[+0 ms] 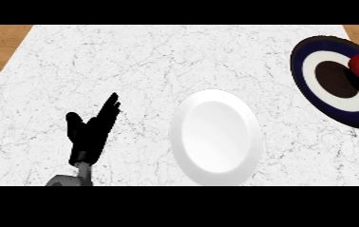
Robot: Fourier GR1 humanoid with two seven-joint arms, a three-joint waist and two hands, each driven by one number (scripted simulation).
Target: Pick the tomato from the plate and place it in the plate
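Note:
A plain white plate (216, 137) lies near the middle of the marble counter with nothing on it. At the right edge sits a dark blue plate (319, 79) with a white ring and a dark centre. A red tomato (354, 64) rests on it, mostly cut off by the view's right edge. My left hand (89, 131) shows at the lower left, open with fingers pointing up and to the right, apart from both plates. My right hand does not show.
The white marble counter top (140, 64) fills the view. Strips of wooden surface (13, 41) show at the far left and the top right corners.

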